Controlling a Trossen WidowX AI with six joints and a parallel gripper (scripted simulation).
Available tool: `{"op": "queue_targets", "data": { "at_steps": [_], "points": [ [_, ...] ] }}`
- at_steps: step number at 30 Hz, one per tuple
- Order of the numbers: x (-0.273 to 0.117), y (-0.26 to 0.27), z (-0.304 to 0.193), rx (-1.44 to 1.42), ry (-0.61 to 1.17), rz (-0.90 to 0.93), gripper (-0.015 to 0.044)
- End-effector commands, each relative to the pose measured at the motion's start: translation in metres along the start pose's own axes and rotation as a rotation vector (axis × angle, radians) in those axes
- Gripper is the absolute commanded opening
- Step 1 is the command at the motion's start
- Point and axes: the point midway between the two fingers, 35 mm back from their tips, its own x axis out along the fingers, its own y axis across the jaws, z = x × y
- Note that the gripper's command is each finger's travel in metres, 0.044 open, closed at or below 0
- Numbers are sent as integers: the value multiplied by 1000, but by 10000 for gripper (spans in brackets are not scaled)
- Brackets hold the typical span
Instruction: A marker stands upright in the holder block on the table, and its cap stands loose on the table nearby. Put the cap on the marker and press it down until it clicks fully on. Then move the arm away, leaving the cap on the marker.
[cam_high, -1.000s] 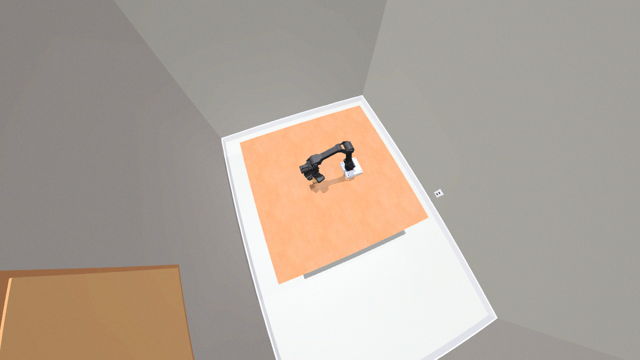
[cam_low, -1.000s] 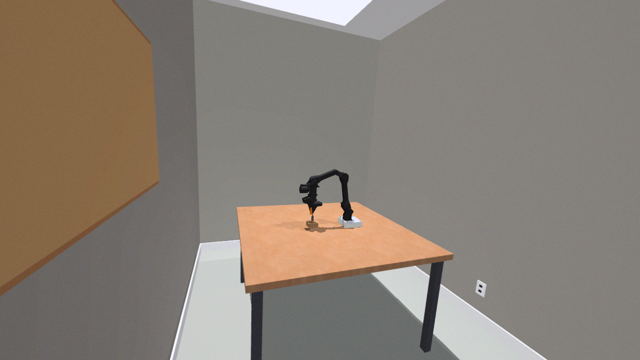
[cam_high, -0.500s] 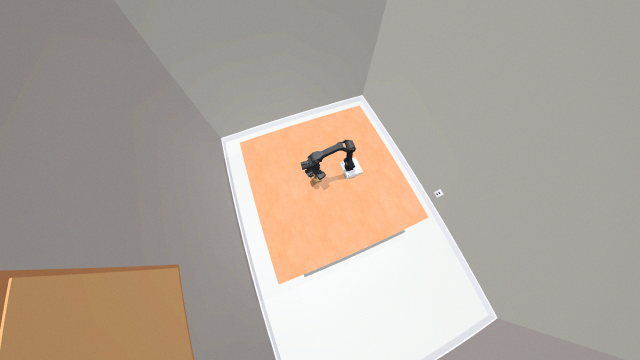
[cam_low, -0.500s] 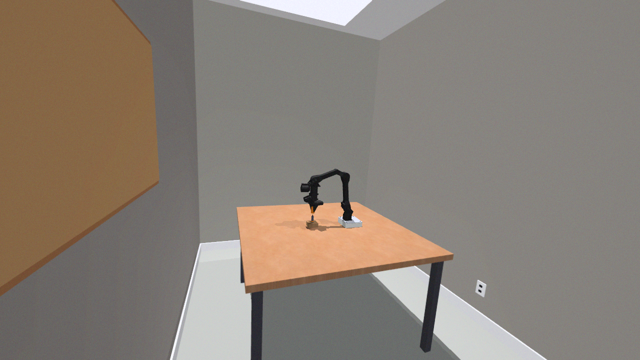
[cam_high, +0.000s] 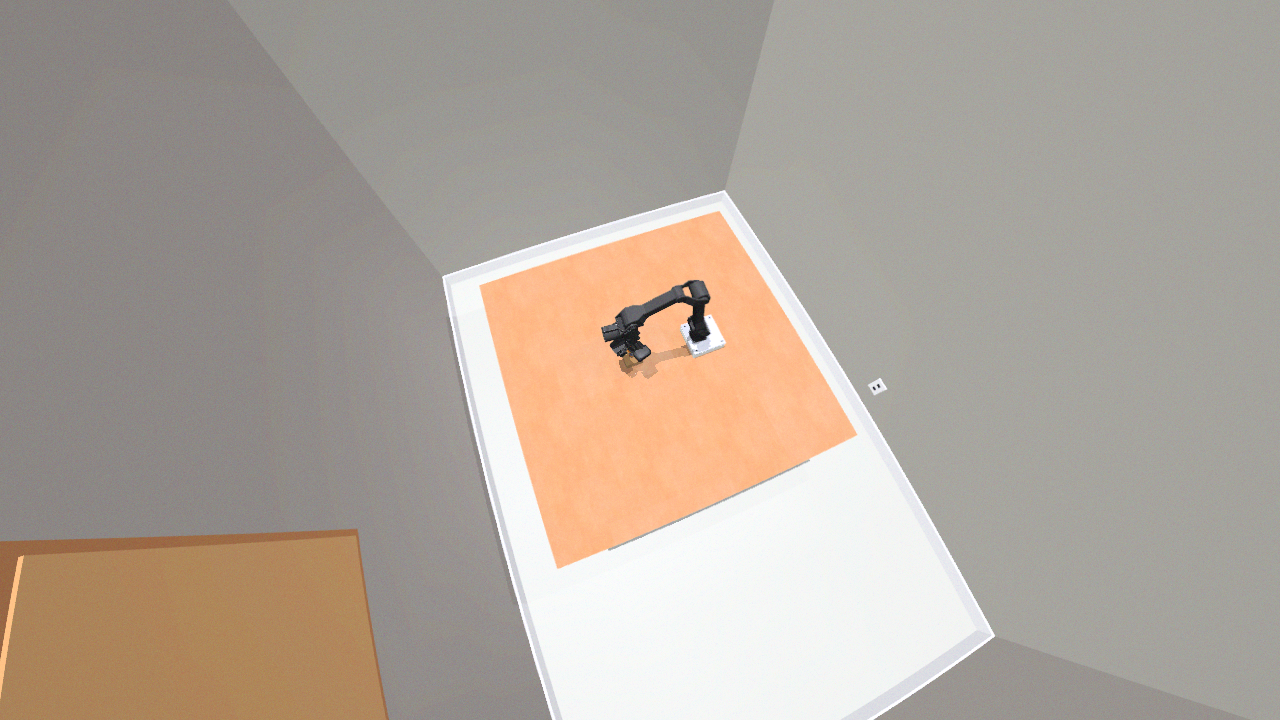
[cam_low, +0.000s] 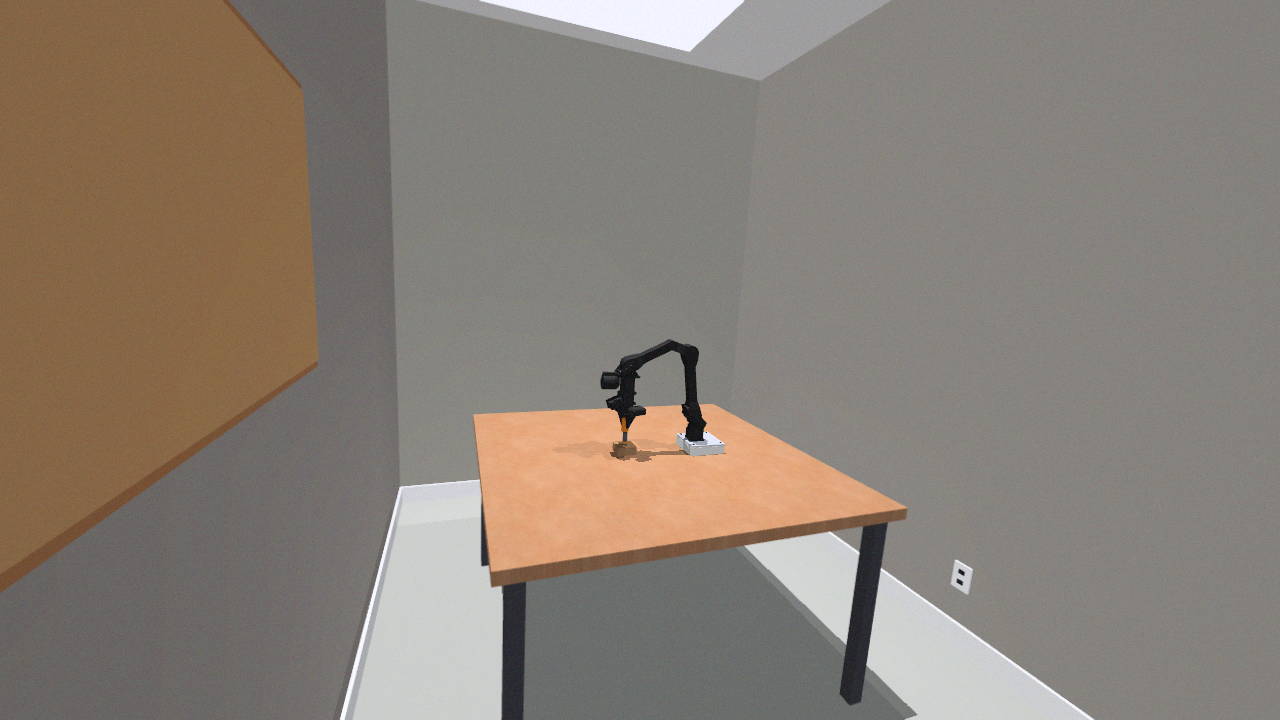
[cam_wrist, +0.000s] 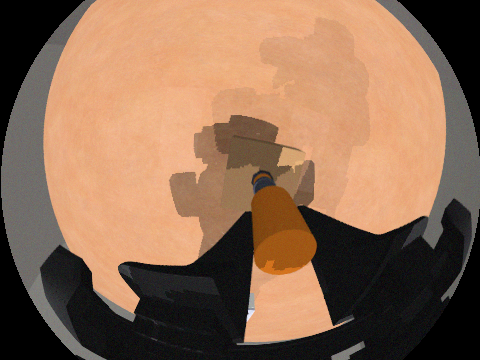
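Right now the fingers are clamped on the orange cap (cam_wrist: 282, 231), 1 black finger pressing each side of it in the wrist view. The cap's far end sits over the dark blue tip of the marker (cam_wrist: 263, 178), which stands in the tan holder block (cam_wrist: 250, 154) on the bench (cam_low: 680, 501). From the side view the cap (cam_low: 622, 423) hangs directly above the block (cam_low: 622, 450), with the arm bent over it.

Judging by this, the step in hand is seating the cap: it looks lined up on the marker's tip, but whether it has begun to slide on cannot be told. Next comes a straight downward push along the marker's axis, keeping the cap from tilting, until it seats fully. After that the fingers must open and the arm lift away.
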Motion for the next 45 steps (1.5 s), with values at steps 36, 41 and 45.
{"op": "queue_targets", "data": {
  "at_steps": [36,41,45],
  "points": [
    [35,1,-2,-2,3,2,210],
    [35,1,-2,-2,3,2,341],
    [35,1,-2,-2,3,2,440]
  ]
}}
